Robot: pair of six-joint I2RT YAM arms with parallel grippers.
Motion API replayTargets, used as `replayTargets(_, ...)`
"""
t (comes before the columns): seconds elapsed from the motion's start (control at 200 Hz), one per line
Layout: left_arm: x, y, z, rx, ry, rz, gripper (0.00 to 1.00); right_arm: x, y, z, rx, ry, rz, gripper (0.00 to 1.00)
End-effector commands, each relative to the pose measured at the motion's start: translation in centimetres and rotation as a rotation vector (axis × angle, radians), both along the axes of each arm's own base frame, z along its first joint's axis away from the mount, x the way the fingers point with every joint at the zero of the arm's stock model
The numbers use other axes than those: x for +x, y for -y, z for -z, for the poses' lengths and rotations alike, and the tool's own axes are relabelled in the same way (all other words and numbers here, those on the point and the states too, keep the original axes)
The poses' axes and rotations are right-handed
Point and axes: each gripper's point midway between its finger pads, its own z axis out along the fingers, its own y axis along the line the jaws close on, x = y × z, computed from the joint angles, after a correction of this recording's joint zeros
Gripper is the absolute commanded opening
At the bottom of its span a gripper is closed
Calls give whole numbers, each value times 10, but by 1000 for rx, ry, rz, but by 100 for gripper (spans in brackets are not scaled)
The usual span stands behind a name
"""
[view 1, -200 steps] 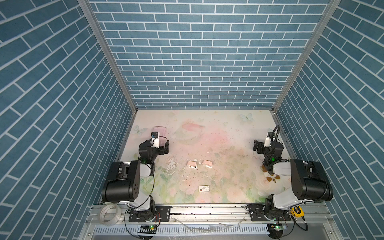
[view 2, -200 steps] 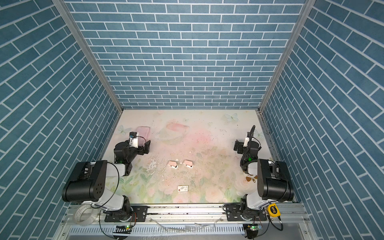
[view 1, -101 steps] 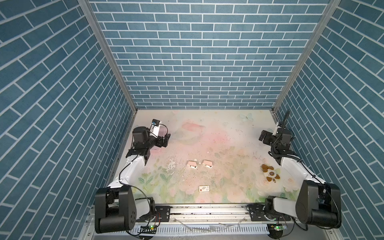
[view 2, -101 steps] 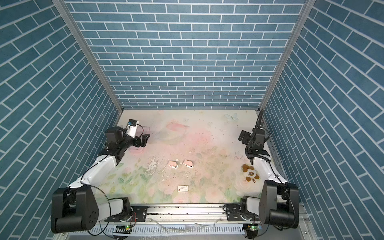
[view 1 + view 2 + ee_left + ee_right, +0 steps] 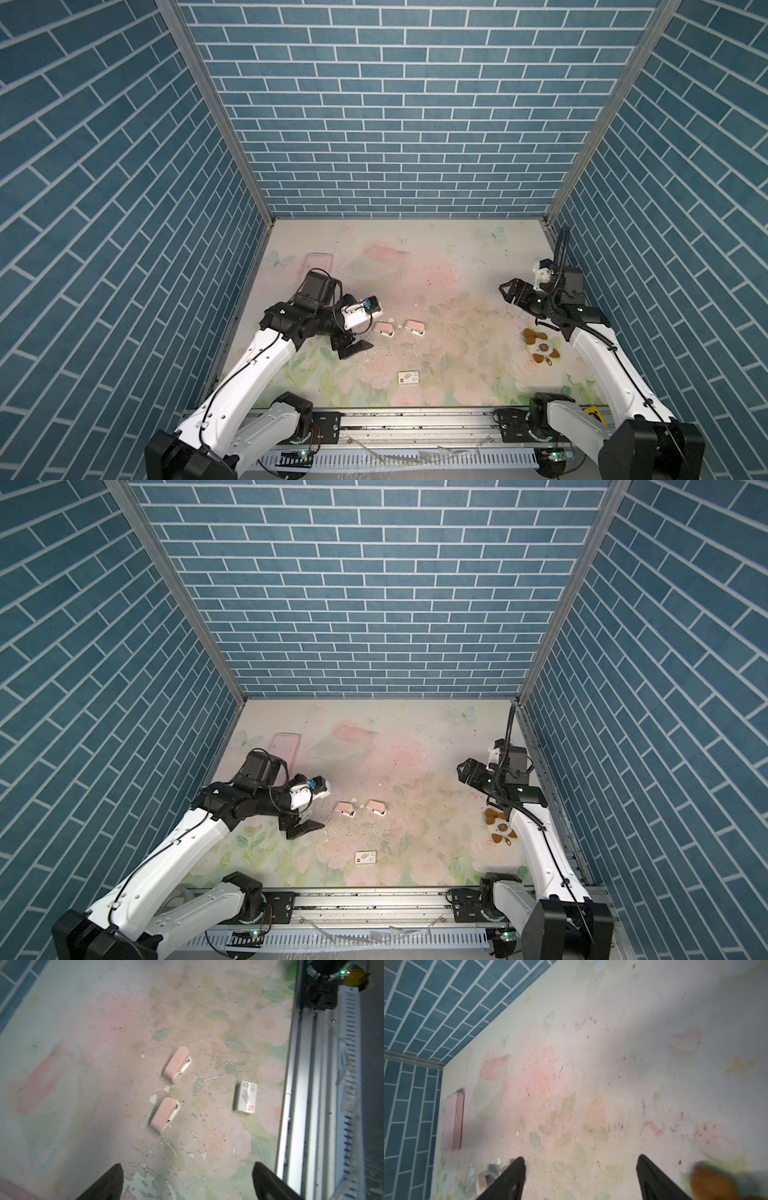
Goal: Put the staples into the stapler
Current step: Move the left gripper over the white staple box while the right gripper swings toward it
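Two small pink staplers (image 5: 384, 329) (image 5: 415, 327) lie side by side mid-table, seen in both top views and in the left wrist view (image 5: 176, 1064) (image 5: 165, 1114). Nearer the front lies a white sleeve with a red square mark (image 5: 408, 377) (image 5: 245, 1097). I cannot make out the staples themselves. My left gripper (image 5: 351, 340) (image 5: 187, 1167) hovers just left of the staplers, open and empty. At the right side, far from them, my right gripper (image 5: 509, 291) (image 5: 580, 1160) hangs open and empty above the mat.
A flat pink case (image 5: 319, 266) (image 5: 453, 1120) lies at the back left near the wall. A brown-and-white plush charm (image 5: 540, 347) sits under the right arm. The metal rail (image 5: 415, 419) runs along the front edge. Crumbs and white flecks dot the floral mat.
Both arms have unfolded from their tucked poses. The left gripper has swung in toward the staplers; the right gripper has come forward and points toward the table's middle.
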Motion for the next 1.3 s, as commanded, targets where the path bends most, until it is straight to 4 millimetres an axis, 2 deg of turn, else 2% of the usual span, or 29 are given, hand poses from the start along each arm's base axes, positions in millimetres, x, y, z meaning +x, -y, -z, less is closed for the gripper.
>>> replayTargets(0.0,-20,9,16,37,-112,51,96,-34,-36,13,144,-155,-107,82)
replayTargets(0.145,-42,27,27,85,-161,195,92,-48,-55,17,214,-189,-162,79)
replayTargets(0.295,-52,40,65,199,-136,266,85,-59,-62,10,275,-192,-173,75)
replayTargets(0.375,-59,48,78,217,-132,291,85,-66,-64,3,293,-193,-186,72)
replayTargets(0.535,-54,64,94,218,-85,259,85,-79,-64,9,309,-216,-184,72)
replayTargets(0.675,-47,78,100,201,-95,213,83,-82,-65,18,347,-219,-149,66)
replayTargets(0.815,-46,90,102,203,-73,217,77,-85,-64,26,375,-215,-124,64)
replayTargets(0.915,-48,97,101,199,-84,213,78,-89,-63,23,370,-209,-120,63)
replayTargets(1.035,-59,98,113,262,-127,265,77,-92,-62,18,368,-199,-125,63)
replayTargets(1.13,-61,102,115,280,-170,248,73,-94,-62,16,362,-202,-129,63)
replayTargets(1.29,-52,116,106,273,-155,206,73,-96,-62,12,357,-194,-140,62)
